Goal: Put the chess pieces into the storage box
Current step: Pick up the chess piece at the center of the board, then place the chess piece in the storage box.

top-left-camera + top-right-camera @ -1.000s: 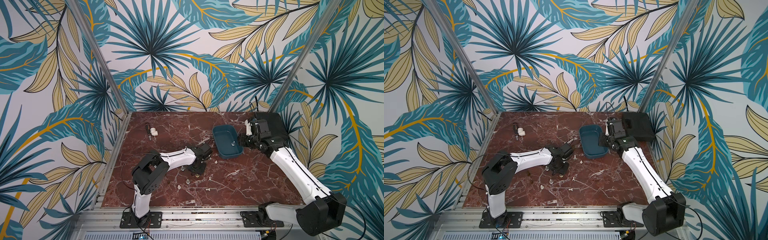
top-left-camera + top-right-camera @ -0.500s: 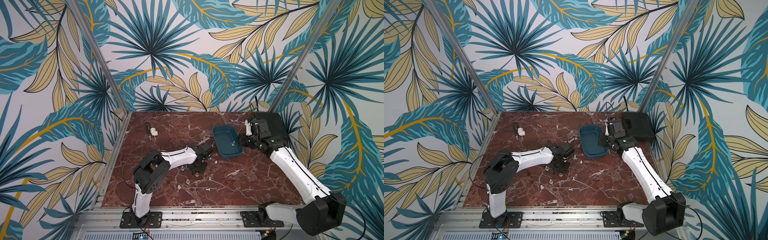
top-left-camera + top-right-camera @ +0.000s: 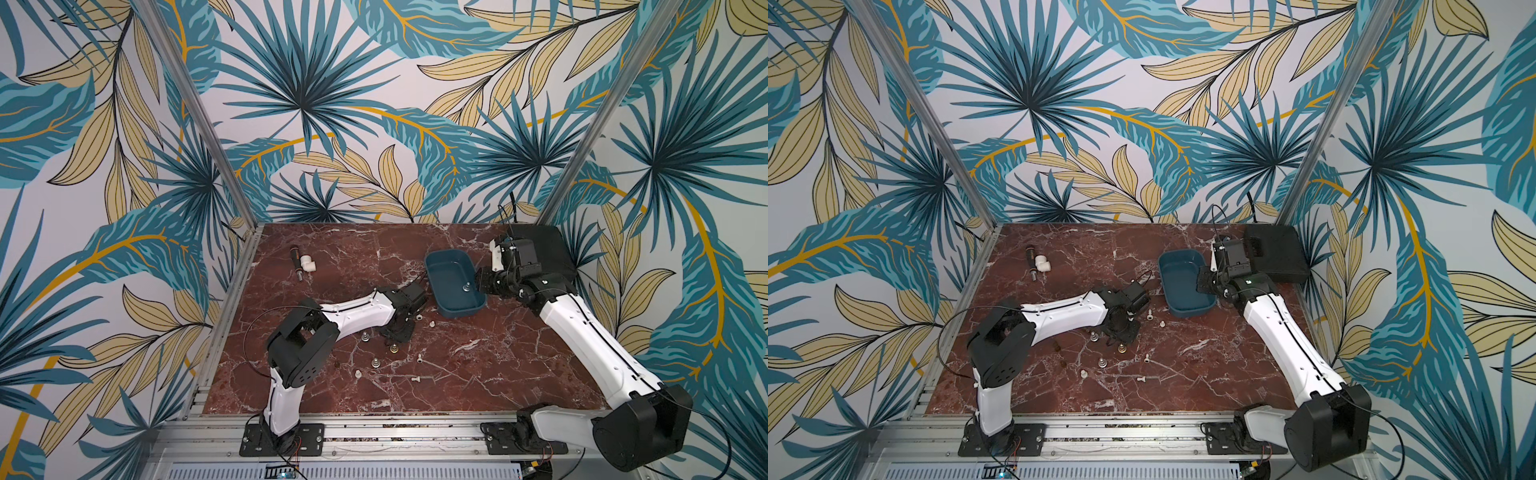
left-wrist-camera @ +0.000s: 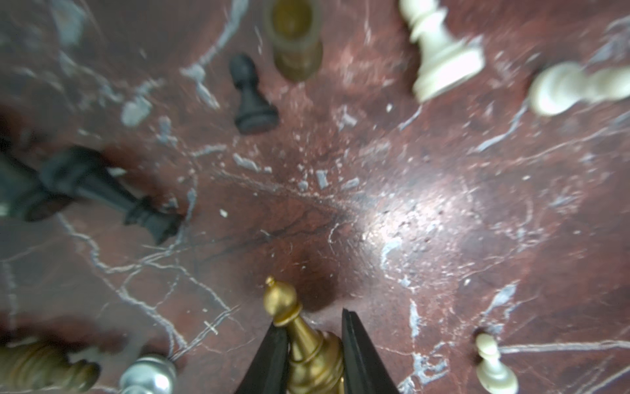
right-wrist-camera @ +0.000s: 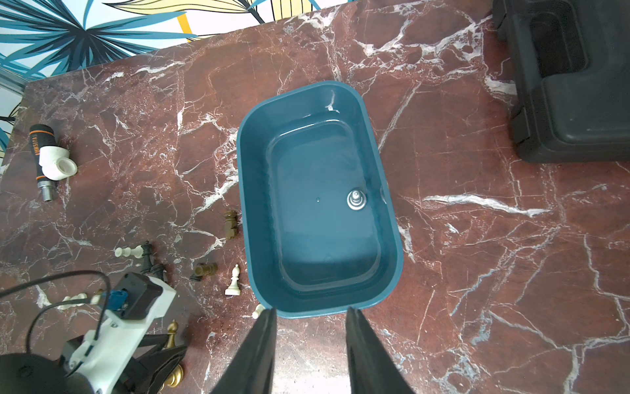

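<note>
A: Pieces, where?
B: One silver piece stands in the box, by the long wall on the case side. The rest are loose on the table, mid-table, on the box's other side, some upright, some tipped.
A: Box?
B: Far-right part of the table, apart from the case, w/ a bare marble strip btw them. A brown piece lies just beside its outer wall. A white bishop stands near a corner.
A: L gripper?
B: L gripper is low over the table, jaws clamped on an upright gold bishop. A black pawn and a tipped black piece sit beyond the fingertips, bare marble btw.
A: R gripper?
B: R gripper hangs at the box's short rim, jaws apart, nothing btw them. A white piece sits just beside one finger.
A: Edges?
B: Elbow and tool touch, near the far-left corner. Front-right of the table shows bare marble.
</note>
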`<state>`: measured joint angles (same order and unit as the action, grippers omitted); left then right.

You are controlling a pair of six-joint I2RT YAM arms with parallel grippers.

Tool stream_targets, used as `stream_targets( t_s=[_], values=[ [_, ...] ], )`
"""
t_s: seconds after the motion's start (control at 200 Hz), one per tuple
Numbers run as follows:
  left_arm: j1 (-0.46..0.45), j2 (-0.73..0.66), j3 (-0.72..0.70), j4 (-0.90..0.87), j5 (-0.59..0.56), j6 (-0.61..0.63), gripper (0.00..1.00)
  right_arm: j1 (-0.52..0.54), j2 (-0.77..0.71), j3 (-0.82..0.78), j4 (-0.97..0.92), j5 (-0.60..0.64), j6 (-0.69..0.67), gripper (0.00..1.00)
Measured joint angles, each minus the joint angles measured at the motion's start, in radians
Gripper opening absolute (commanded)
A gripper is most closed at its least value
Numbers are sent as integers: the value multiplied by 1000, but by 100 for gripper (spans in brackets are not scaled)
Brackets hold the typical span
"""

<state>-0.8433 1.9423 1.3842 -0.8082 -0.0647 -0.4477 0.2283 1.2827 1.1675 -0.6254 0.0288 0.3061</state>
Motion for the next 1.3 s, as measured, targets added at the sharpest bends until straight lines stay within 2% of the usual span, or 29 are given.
stream_targets(
  t_s=[0.15,0.29,0.476,0.581,0.781,0.902,1.032,1.192,1.297],
  values=[
    [-6,-15,98,-5,-19,31,23,0,-11,0,0,7,1,39],
    [-6,10,277,7,-18,96,23,0,-51,0,0,21,2,38],
    [-6,206,629,32,6,192,24,0,-95,0,-1,36,5,38],
    [-6,325,744,46,22,235,25,0,-112,0,-8,50,8,38],
    [0,484,814,52,70,274,32,0,-165,0,-32,76,8,38],
    [0,526,816,61,100,285,44,0,-186,0,-39,80,8,38],
    [1,528,818,68,111,280,51,0,-186,-1,-52,79,8,38],
    [1,514,823,74,114,275,51,0,-189,-24,-72,63,21,38],
    [1,444,796,76,114,274,51,6,-213,-57,-101,36,39,38]
  ],
)
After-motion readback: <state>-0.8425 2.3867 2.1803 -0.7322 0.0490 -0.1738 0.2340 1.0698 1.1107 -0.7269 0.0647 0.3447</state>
